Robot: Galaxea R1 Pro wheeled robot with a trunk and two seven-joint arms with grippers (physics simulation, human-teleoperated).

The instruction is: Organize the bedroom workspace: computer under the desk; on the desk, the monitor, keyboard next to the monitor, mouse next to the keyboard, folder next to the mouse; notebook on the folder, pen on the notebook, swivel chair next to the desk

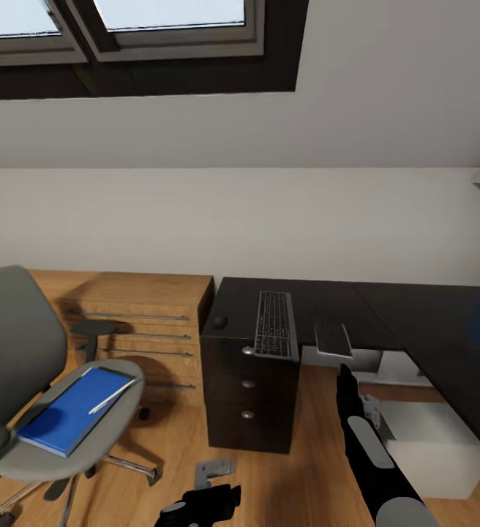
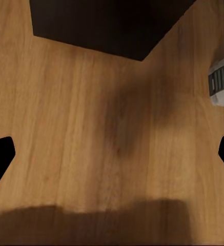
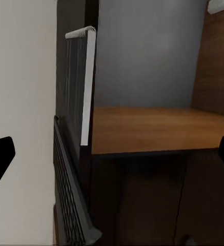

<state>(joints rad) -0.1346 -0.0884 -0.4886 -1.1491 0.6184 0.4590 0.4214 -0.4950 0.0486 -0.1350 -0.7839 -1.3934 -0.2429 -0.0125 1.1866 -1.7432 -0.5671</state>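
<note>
Two items are lying on the swivel chair (image 1: 86, 432) at the far left: the folder (image 1: 75, 410) flat on the seat and the pen (image 1: 112, 396) resting across its top corner. Further right, the mouse (image 1: 219, 321) is sitting on the desk (image 1: 386, 307) above the drawers, just beside the keyboard (image 1: 275, 323), whose near end is overhanging the front edge. Next comes the notebook (image 1: 333, 337), also jutting past the edge, with the right gripper (image 1: 345, 372) reaching up just below it; in its wrist view the fingertips are standing wide apart. The left gripper (image 2: 112, 151) is hanging low over the floor, fingertips likewise spread. Judging the step as taking the notebook, the right arm should be rising to level with the overhang and closing on that free end, avoiding nudging the keyboard alongside
</note>
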